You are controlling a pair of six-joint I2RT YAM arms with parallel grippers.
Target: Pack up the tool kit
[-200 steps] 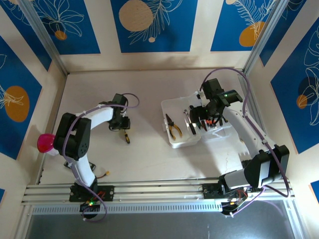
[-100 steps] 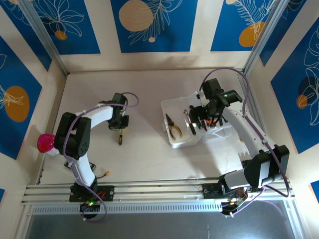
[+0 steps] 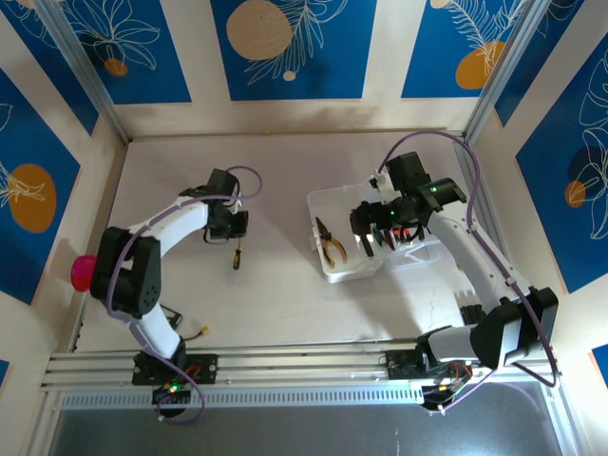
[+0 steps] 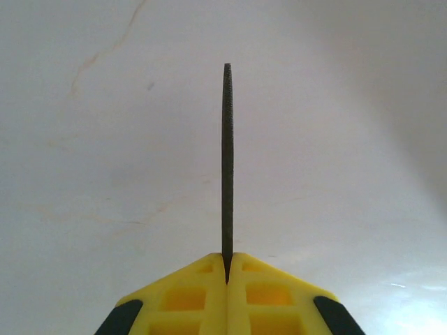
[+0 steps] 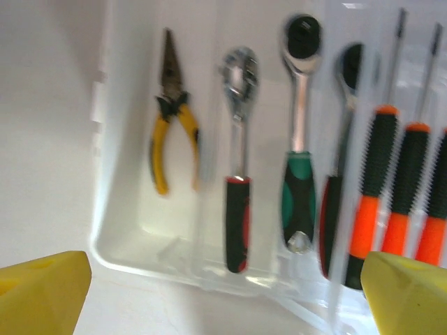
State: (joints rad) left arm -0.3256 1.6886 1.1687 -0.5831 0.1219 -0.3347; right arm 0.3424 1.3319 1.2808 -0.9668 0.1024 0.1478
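– Left gripper [image 4: 227, 264] at mid-table, jaws pressed together on a slim tool [image 4: 227, 160]. And the right?
– Right gripper [image 5: 223, 293], fingers wide apart, hovers over the tool kit [image 3: 332, 201], with yellow pliers [image 5: 171, 132] lying inside. Pink ball [image 3: 84, 271] sits by the left wall.

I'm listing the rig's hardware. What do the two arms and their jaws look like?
The left arm and right arm have white link shells, black joint housings and a lilac cable looping off each. A green light glows on the right arm's wrist. The jaws are yellow plastic, the left pair with square recesses and black trim.
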